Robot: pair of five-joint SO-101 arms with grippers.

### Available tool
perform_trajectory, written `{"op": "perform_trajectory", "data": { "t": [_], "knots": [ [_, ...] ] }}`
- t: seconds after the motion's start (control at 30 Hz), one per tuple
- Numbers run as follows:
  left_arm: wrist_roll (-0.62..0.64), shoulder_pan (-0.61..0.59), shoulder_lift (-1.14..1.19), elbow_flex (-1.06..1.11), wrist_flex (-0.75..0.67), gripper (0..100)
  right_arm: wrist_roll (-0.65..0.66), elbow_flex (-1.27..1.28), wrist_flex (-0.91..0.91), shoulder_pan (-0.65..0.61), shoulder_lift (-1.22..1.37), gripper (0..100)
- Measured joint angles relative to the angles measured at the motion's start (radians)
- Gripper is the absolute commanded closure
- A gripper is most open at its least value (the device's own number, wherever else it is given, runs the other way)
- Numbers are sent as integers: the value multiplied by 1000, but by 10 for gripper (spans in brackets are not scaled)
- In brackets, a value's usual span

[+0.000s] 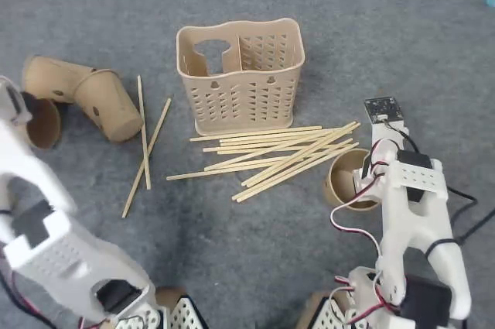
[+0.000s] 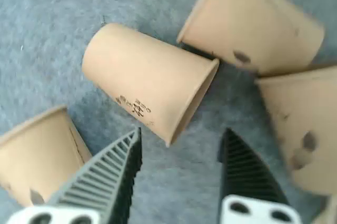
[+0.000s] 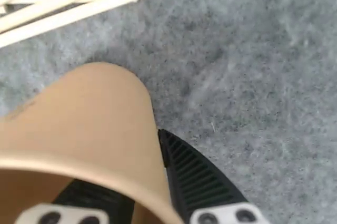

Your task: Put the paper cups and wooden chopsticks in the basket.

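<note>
— Paper cup (image 1: 346, 178) near the right edge of the surface (image 1: 232, 251): our right gripper (image 3: 122, 156) pinches its wall, one jaw inside, one outside.
— And our left gripper (image 2: 181, 134)?
— Partly open above the other cups (image 2: 147, 84), which lie on their sides by the left edge.
— Chopsticks (image 1: 278, 155)?
— We see them heaped just in front of the basket (image 1: 240, 81), mid-surface.
</note>
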Motion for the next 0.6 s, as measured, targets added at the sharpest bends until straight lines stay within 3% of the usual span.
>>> {"op": "perform_trajectory", "data": {
  "t": [0.23,0.6],
  "knots": [
    [-163,-17,55,-2,-5,804,0,0,0,0,0,991],
    [-178,-49,158,-2,-126,806,0,0,0,0,0,991]
  ]
}}
